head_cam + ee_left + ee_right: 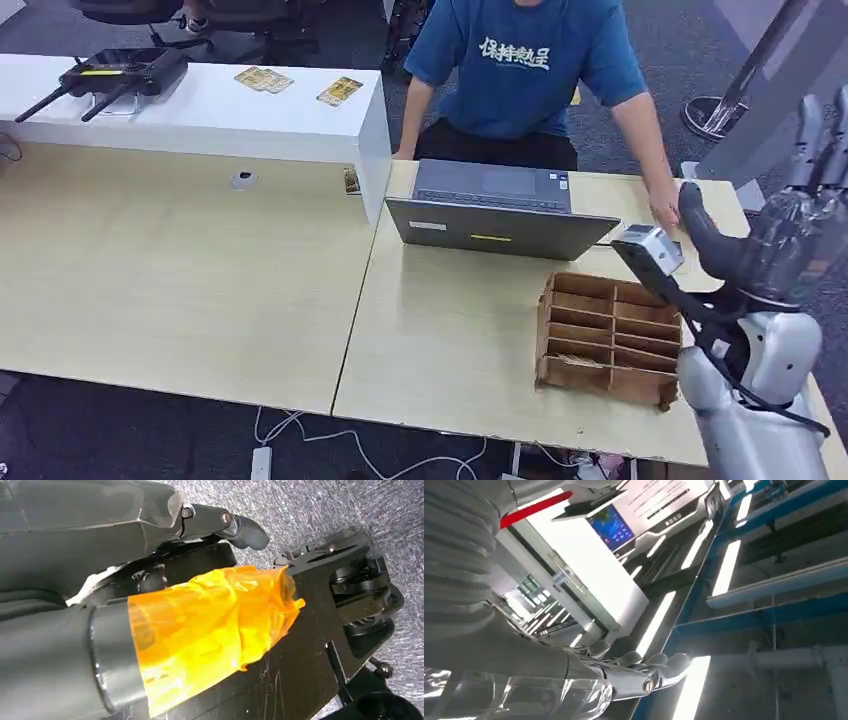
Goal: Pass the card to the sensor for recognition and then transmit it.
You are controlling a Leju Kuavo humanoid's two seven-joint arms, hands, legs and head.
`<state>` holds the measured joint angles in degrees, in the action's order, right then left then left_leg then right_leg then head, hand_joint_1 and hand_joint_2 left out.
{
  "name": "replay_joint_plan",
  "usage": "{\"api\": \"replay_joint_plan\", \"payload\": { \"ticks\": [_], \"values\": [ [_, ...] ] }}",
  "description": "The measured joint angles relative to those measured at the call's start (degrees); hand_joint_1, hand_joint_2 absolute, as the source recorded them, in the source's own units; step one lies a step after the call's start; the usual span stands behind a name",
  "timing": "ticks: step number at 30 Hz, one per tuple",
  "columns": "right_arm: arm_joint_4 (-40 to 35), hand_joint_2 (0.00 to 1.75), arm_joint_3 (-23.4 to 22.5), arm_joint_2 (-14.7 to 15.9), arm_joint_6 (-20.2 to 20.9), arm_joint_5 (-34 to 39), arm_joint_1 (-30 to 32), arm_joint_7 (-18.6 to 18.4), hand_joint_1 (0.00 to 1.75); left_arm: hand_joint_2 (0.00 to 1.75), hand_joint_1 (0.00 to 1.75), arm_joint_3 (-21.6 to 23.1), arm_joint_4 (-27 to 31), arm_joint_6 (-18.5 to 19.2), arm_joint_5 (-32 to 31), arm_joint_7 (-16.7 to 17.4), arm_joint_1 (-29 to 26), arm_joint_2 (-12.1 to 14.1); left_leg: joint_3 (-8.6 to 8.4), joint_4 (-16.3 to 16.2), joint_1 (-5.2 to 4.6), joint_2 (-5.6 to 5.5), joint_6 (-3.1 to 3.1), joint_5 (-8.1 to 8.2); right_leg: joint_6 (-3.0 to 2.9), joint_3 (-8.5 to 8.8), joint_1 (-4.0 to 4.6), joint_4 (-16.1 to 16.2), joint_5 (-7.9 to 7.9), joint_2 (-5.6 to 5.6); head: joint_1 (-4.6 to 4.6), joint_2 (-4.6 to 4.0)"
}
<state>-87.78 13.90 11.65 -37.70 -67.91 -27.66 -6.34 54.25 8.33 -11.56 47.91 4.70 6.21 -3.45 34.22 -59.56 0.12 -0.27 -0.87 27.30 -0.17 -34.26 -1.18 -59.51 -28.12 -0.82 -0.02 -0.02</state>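
Two yellowish cards [264,80] [340,91] lie on the raised white counter [200,120] at the back left. A third small card [351,181] sits at the counter's near corner. At the counter's far left end rests a black device with antennas [110,75]. My right hand [790,210] is raised at the right edge, above the table's right end, fingers pointing up and apart, holding nothing. The right wrist view shows that hand [574,680] with its fingers [659,667] stretched toward a ceiling. My left hand [150,515] hangs over grey carpet, a dark finger [240,527] extended, nothing in it.
A person in a blue T-shirt [520,70] sits behind an open grey laptop [495,210], one hand [662,210] on the table close to my right thumb. A wooden compartment box [610,340] sits at the table's front right. A small round fitting [243,180] is set in the left desk.
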Motion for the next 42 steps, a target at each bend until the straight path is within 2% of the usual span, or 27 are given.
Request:
{"api": "replay_joint_plan", "payload": {
  "ticks": [9, 19, 29, 42],
  "values": [
    [-7.15, 1.75, -4.44, 1.57, -1.92, -1.51, 8.67, 2.67, 0.00, 0.00, 0.00, 0.00, 0.00, -0.89, 0.98, -0.07, -0.13, -0.24, 0.00, 0.01, 0.01, 0.01, 0.00, 0.00, 0.00, 0.01, 0.01, 0.00, 0.00, 0.00, 0.00, 0.00],
    [-11.34, 1.75, -8.55, 2.53, -1.99, -2.40, 15.48, 3.50, 0.00, 0.00, 0.00, 0.00, -0.04, -0.89, 1.81, -0.42, -0.19, -0.24, 0.01, 0.01, 0.00, 0.01, 0.00, 0.00, 0.00, 0.01, 0.00, 0.00, 0.00, -0.02, 0.00, 0.00],
    [-12.32, 1.75, -12.70, 3.15, -1.99, -1.66, 18.66, 3.46, 0.00, 0.00, 0.00, 0.00, -0.26, -1.05, 2.16, -0.44, -0.21, -0.31, -0.01, 0.01, 0.00, 0.04, 0.01, 0.01, 0.00, 0.01, -0.01, 0.00, 0.00, 0.02, 0.00, 0.00],
    [-12.45, 1.75, -13.66, 3.45, -1.99, -1.66, 19.20, 3.46, 0.00, 0.00, 0.00, 0.00, -0.28, -1.05, 2.16, -0.44, -0.21, -0.37, -0.01, 0.01, 0.00, 0.05, 0.01, 0.01, 0.00, 0.01, -0.01, 0.00, 0.00, 0.01, 0.00, 0.00]
  ]
}}
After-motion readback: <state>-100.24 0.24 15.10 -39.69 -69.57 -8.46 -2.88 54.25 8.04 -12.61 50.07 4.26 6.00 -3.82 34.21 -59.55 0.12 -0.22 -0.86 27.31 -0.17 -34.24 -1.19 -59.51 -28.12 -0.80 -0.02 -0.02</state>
